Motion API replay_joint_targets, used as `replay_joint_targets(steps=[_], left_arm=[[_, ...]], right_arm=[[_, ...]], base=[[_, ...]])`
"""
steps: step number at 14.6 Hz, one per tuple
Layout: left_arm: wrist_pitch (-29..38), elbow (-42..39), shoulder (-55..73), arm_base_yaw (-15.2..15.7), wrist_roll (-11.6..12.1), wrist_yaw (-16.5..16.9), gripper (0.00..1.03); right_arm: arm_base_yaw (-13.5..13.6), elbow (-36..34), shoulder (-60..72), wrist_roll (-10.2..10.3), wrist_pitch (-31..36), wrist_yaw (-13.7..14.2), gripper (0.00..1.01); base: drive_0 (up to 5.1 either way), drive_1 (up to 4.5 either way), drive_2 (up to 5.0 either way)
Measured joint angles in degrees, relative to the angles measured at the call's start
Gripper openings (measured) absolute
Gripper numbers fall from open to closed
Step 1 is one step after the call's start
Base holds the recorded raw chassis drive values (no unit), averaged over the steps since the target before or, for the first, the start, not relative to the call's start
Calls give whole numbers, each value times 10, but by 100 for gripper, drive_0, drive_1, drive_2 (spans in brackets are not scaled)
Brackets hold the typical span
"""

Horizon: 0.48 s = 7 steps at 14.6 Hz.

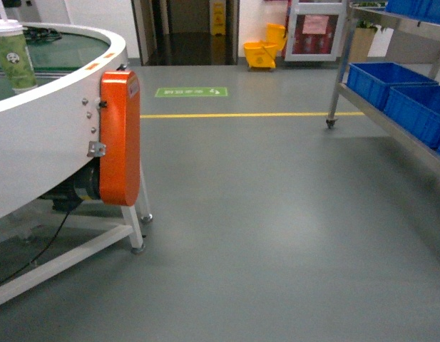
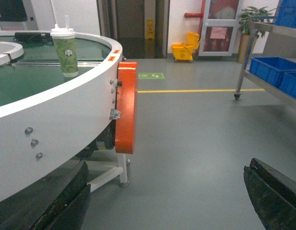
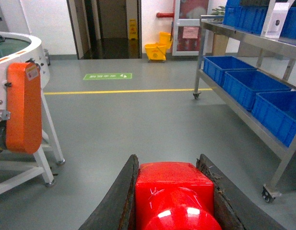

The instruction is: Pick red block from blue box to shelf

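Red block [image 3: 174, 194] sits clamped between the right pincer's [image 3: 172, 201] dark fingers [image 3: 120, 201], near and low over grey floor [image 1: 277, 214]; left pincer [image 2: 164, 201] spread wide, holding nothing; steel shelf [image 3: 243, 43] stands right with dark blue crates [image 3: 253, 84]; white round worktop [image 2: 56, 115] left, carrying a green cup [image 2: 66, 50].

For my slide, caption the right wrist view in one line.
Right gripper shut on the red block, facing open grey floor, with the shelf off to the right.
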Motion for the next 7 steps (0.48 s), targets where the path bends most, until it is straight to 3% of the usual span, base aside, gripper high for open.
replay_joint_targets(steps=[7], left_arm=[[3,0,0,0,0,1,98]], right_arm=[[0,0,0,0,2,0,28]], base=[[-179,-179,-179]])
